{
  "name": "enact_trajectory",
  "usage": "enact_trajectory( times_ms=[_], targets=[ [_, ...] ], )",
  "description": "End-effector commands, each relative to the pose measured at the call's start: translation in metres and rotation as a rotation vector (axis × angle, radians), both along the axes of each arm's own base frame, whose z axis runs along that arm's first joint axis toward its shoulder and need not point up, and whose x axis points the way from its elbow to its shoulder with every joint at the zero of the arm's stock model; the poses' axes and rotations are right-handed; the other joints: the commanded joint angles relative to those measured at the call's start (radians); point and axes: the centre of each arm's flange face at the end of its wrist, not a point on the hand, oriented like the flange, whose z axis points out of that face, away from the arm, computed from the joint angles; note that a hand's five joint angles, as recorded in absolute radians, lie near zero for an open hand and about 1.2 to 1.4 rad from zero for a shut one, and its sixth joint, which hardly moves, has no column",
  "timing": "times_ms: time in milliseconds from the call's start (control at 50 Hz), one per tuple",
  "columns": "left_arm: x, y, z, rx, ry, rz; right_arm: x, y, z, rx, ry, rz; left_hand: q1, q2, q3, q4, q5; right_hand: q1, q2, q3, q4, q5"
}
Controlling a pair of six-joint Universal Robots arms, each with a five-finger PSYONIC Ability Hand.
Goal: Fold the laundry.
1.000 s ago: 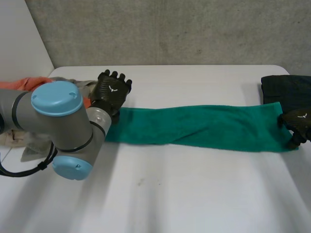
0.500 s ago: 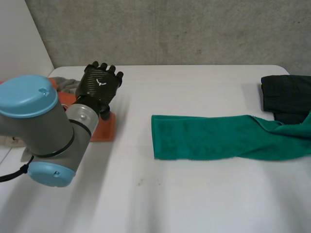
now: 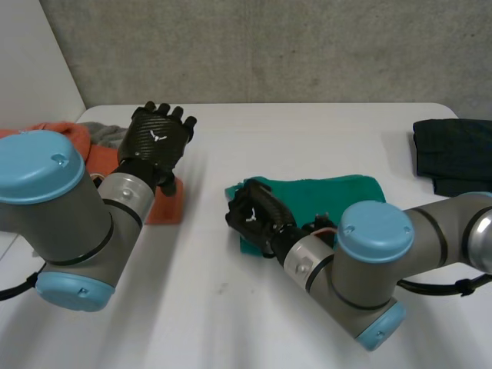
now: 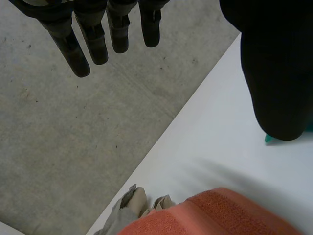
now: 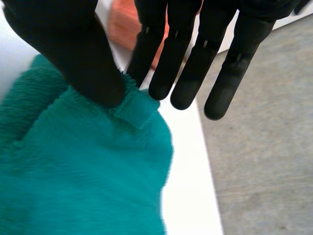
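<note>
The right hand (image 5: 68, 44) pinches the green towel (image 5: 88, 171) at a hemmed corner, the broad thumb on top and the nearest of its straight fingers (image 5: 161, 54) behind the hem; the other fingers reach past the cloth's edge, over the white table (image 3: 307, 131). The towel is plush terry with a flat stitched hem; in the head view it lies near the table's middle, doubled over into a short, thick rectangle with the hand at the end nearer the left arm. That end shows pointed corners; the far end is a rounded fold.

The left hand (image 3: 157, 142) is released, holding nothing; its black, woven-looking back faces up, and in its wrist view the fingers hang straight and apart from the thumb. It is raised over a coarse-looped orange towel (image 3: 165, 206) that lies at the table's left side, well apart from the green one; a crumpled grey cloth (image 3: 108, 134) sits just beside the orange towel, at the table's far left corner.

A dark cloth (image 3: 453, 154), folded flat into a squarish stack, lies at the table's right edge, well apart from both hands; behind the table stands a rough, speckled concrete wall (image 3: 269, 46).
</note>
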Motion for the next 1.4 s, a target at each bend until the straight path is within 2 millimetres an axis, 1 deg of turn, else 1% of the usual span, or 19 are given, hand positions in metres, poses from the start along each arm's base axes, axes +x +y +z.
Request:
enact_trajectory(
  times_ms=[20,100,180,240,260,300,400,520,600,640,680,740,900,980,1000,1060,1260,1340,1400],
  targets=[
    [-0.013,0.005,0.007,-0.023,0.018,-0.036,-0.026,-0.016,0.044,0.053,-0.124,-0.131,-0.009,-0.027,-0.033,-0.024,-0.034,-0.591,-0.583,-0.591,-0.614,-0.603],
    [-0.026,0.009,0.011,-0.053,0.039,-0.072,-0.068,-0.047,0.078,0.172,-0.319,-0.282,-0.008,-0.027,-0.033,-0.024,-0.034,-0.699,-0.691,-0.699,-0.722,-0.711],
    [-0.042,0.015,0.011,-0.059,0.059,-0.113,-0.096,-0.058,0.088,0.318,-0.452,-0.38,-0.006,-0.024,-0.03,-0.021,-0.031,-0.699,-0.691,-0.699,-0.722,-0.711],
    [-0.056,0.02,0.004,-0.039,0.079,-0.149,-0.114,-0.062,0.086,0.401,-0.465,-0.454,-0.003,-0.021,-0.027,-0.018,-0.028,-0.694,-0.687,-0.695,-0.718,-0.707],
    [-0.065,0.023,-0.002,-0.021,0.09,-0.171,-0.133,-0.07,0.081,0.442,-0.442,-0.525,0.0,-0.018,-0.024,-0.015,-0.025,-0.674,-0.667,-0.674,-0.698,-0.686],
    [-0.075,0.025,-0.011,0.0,0.097,-0.192,-0.15,-0.076,0.074,0.477,-0.409,-0.588,0.0,-0.018,-0.024,-0.015,-0.025,-0.633,-0.626,-0.633,-0.657,-0.645],
    [-0.087,0.026,-0.031,0.048,0.098,-0.214,-0.172,-0.088,0.048,0.493,-0.305,-0.669,0.003,-0.015,-0.021,-0.012,-0.022,-0.454,-0.447,-0.455,-0.478,-0.466],
    [-0.095,0.031,-0.047,0.077,0.079,-0.232,-0.185,-0.098,0.02,0.529,-0.23,-0.711,0.003,-0.015,-0.021,-0.012,-0.022,-0.257,-0.25,-0.258,-0.281,-0.269],
    [-0.095,0.034,-0.047,0.083,0.076,-0.234,-0.187,-0.099,0.016,0.546,-0.223,-0.711,0.003,-0.015,-0.021,-0.012,-0.022,0.045,0.052,0.044,0.021,0.033],
    [-0.094,0.034,-0.048,0.087,0.075,-0.234,-0.187,-0.098,0.016,0.555,-0.232,-0.696,0.003,-0.015,-0.021,-0.012,-0.022,0.372,0.379,0.372,0.349,0.36],
    [-0.095,0.037,-0.047,0.087,0.075,-0.24,-0.187,-0.098,0.016,0.555,-0.234,-0.693,0.003,-0.015,-0.021,-0.012,-0.022,0.522,0.529,0.522,0.498,0.51],
    [-0.097,0.043,-0.048,0.095,0.069,-0.252,-0.192,-0.101,0.02,0.541,-0.243,-0.713,0.003,-0.015,-0.021,-0.012,-0.022,0.523,0.53,0.523,0.499,0.511],
    [-0.092,0.051,-0.048,0.118,0.055,-0.255,-0.227,-0.109,0.037,0.476,-0.237,-0.824,0.003,-0.015,-0.021,-0.012,-0.022,0.523,0.53,0.523,0.499,0.511],
    [-0.089,0.054,-0.045,0.118,0.055,-0.253,-0.232,-0.112,0.045,0.421,-0.203,-0.843,0.003,-0.015,-0.021,-0.012,-0.022,0.523,0.53,0.523,0.499,0.511],
    [-0.088,0.055,-0.044,0.118,0.055,-0.255,-0.231,-0.111,0.046,0.423,-0.201,-0.84,0.003,-0.015,-0.021,-0.012,-0.022,0.443,0.45,0.442,0.419,0.431],
    [-0.087,0.055,-0.042,0.115,0.059,-0.252,-0.23,-0.105,0.043,0.466,-0.208,-0.846,0.003,-0.015,-0.021,-0.012,-0.022,-0.293,-0.285,-0.293,-0.316,-0.305],
    [-0.084,0.058,-0.044,0.127,0.055,-0.251,-0.205,-0.076,0.035,0.76,-0.35,-0.759,0.003,-0.015,-0.021,-0.012,-0.022,-0.372,-0.364,-0.372,-0.395,-0.384],
    [-0.084,0.059,-0.044,0.128,0.054,-0.254,-0.201,-0.078,0.033,0.767,-0.376,-0.718,0.003,-0.015,-0.021,-0.012,-0.022,-0.348,-0.341,-0.348,-0.372,-0.36],
    [-0.084,0.059,-0.044,0.128,0.054,-0.254,-0.2,-0.086,0.02,0.76,-0.379,-0.715,0.003,-0.015,-0.021,-0.012,-0.022,-0.272,-0.265,-0.272,-0.296,-0.284]
  ],
)
